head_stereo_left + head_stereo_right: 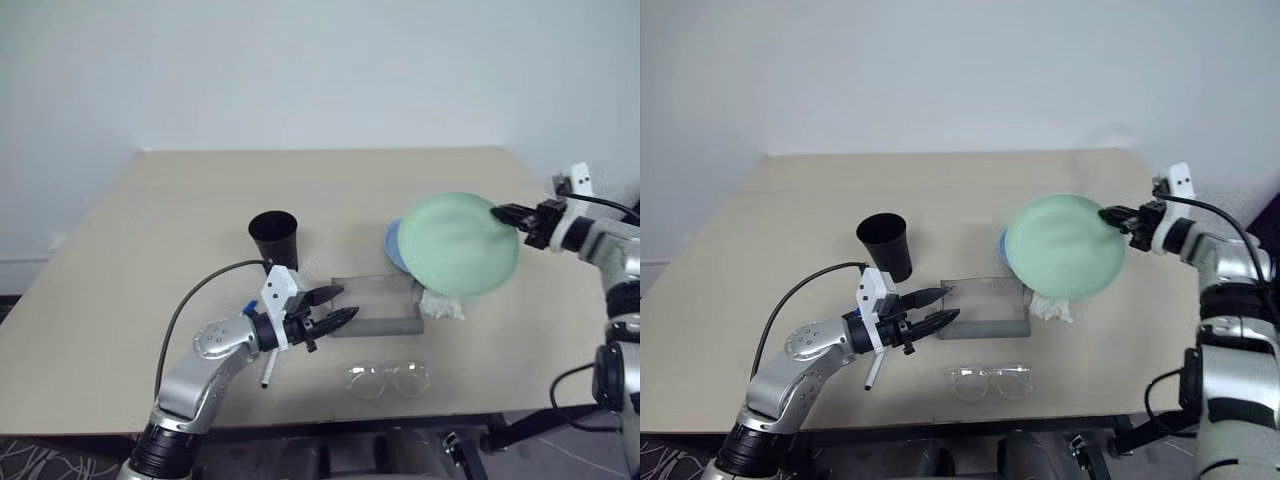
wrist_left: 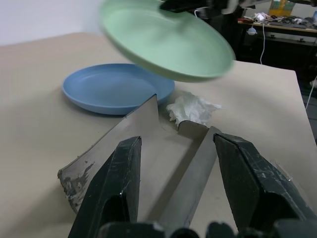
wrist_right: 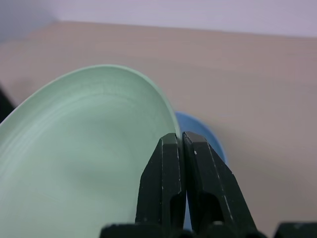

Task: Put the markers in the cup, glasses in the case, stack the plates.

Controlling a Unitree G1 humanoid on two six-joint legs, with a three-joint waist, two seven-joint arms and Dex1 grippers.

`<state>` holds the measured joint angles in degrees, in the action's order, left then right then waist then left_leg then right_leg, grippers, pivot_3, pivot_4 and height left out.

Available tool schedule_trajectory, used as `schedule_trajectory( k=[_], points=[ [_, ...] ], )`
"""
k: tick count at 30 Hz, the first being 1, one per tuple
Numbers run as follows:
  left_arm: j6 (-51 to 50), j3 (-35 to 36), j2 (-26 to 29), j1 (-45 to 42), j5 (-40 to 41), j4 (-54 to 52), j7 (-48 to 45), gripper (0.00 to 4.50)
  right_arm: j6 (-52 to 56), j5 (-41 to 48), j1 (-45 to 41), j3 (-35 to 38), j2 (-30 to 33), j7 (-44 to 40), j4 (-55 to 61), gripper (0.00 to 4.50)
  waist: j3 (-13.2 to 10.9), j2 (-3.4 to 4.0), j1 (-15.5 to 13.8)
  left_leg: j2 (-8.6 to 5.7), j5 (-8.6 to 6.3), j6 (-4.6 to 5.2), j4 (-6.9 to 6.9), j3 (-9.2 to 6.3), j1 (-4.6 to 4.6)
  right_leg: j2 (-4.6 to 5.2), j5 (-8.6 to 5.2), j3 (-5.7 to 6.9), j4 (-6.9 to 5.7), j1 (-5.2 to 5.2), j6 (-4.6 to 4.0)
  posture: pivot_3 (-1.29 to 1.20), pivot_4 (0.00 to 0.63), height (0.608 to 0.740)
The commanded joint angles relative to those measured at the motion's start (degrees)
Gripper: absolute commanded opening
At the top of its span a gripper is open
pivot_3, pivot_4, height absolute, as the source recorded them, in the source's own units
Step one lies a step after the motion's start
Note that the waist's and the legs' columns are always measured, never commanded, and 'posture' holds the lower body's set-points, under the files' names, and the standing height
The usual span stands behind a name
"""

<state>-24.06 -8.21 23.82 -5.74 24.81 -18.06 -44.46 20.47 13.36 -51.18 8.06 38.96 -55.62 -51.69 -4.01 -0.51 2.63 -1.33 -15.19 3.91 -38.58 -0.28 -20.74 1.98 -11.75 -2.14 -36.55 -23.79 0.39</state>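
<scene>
Nearest my camera, the glasses (image 1: pixel 388 379) lie flat at lower centre, just inside the table's (image 1: pixel 120 260) near edge. Just above them I see the grey case (image 1: pixel 375 305), its lid standing open, with a crumpled white tissue (image 1: pixel 441 305) touching its right end. My left gripper (image 1: pixel 335 305) hovers at the case's left end, fingers partly apart and holding nothing. A marker (image 1: pixel 267 370) lies below that wrist, near the front edge. The black cup (image 1: pixel 273 238) stands upright left of centre, apart from everything.

At right of frame, my right gripper (image 1: pixel 497 213) has its fingers pinched tight on the rim of the mint green plate (image 1: pixel 458 244), which hangs tilted in the air above the blue plate (image 1: pixel 394 245) and overlaps the tissue. The upper and left parts of the table are open tabletop.
</scene>
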Motion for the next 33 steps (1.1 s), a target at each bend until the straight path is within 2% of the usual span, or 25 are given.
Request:
schedule_trajectory(
  k=[1,8,12,17,19,21,24,27,33],
  points=[
    [1.15,0.03,-0.37,-1.58,-0.06,-0.79,-0.22,2.42,-3.42,-3.01,-4.40,-0.85,-1.14,5.36,-4.35,0.01,0.00,0.00,-0.02,0.00,0.00,0.00,0.03,0.00,-0.01,0.00,0.00,-0.01,0.01,-0.02,0.00,0.00,0.000,0.740],
    [1.29,0.32,-0.75,-1.58,-0.09,-1.03,0.13,2.42,-9.71,-7.90,-9.56,-2.51,-5.55,14.36,-15.19,0.01,0.02,0.01,-0.01,-0.11,-0.04,0.06,0.21,0.04,-0.04,0.02,0.08,-0.16,-0.01,-0.11,-0.02,0.00,0.000,0.740],
    [1.15,0.44,-0.87,-1.23,-0.05,-1.57,0.64,2.42,-11.96,-7.85,-10.85,-1.77,-6.87,17.28,-17.99,0.98,0.02,0.02,0.01,-0.13,-0.07,0.08,0.28,0.04,-0.04,0.01,0.13,-0.21,-0.01,-0.14,-0.05,0.00,0.000,0.740],
    [1.15,0.66,-0.73,-1.02,0.09,-1.76,0.91,2.42,-14.91,-9.68,-10.44,-2.98,-6.80,16.70,-18.06,2.66,0.03,0.03,0.02,-0.14,-0.08,0.09,0.30,0.04,-0.04,0.00,0.13,-0.21,-0.01,-0.15,-0.05,0.00,0.000,0.740],
    [1.19,0.65,-0.74,-1.07,0.06,-1.68,0.97,2.42,-15.50,-10.01,-10.19,-2.99,-6.29,15.73,-17.96,2.66,0.03,0.04,0.02,-0.14,-0.07,0.09,0.30,0.05,-0.03,-0.01,0.13,-0.22,-0.02,-0.15,-0.04,0.00,0.000,0.740],
    [1.26,0.70,-0.73,-1.17,0.01,-1.65,1.03,2.42,-15.41,-8.83,-9.86,-2.35,-5.31,11.42,-17.36,2.66,0.03,0.04,0.02,-0.14,-0.07,0.09,0.30,0.06,-0.02,-0.02,0.14,-0.22,-0.02,-0.13,-0.04,0.00,0.000,0.740],
    [1.30,1.82,0.05,-1.56,0.25,-1.57,0.80,2.42,-14.33,-6.70,-7.45,-2.69,-2.46,-2.93,-13.11,2.66,0.03,0.04,-0.04,-0.15,-0.07,0.10,0.29,0.05,-0.02,-0.03,0.13,-0.20,-0.01,-0.11,-0.04,0.00,0.000,0.740],
    [1.17,3.26,1.21,-1.98,0.79,-1.48,0.23,2.42,-12.07,-6.26,-4.37,-3.90,-0.46,-12.11,-8.08,2.66,0.04,0.04,0.00,-0.17,-0.09,0.13,0.28,0.03,-0.01,-0.02,0.14,-0.20,0.00,-0.09,-0.02,0.00,0.000,0.740],
    [0.32,5.49,3.76,-2.51,2.56,-1.74,-1.51,2.42,-6.09,-6.14,4.25,-6.95,1.64,-20.63,5.84,2.66,0.06,0.07,0.03,-0.15,-0.09,0.13,0.27,0.05,0.05,-0.01,0.14,-0.21,-0.05,-0.09,-0.03,0.00,0.000,0.740]
  ],
)
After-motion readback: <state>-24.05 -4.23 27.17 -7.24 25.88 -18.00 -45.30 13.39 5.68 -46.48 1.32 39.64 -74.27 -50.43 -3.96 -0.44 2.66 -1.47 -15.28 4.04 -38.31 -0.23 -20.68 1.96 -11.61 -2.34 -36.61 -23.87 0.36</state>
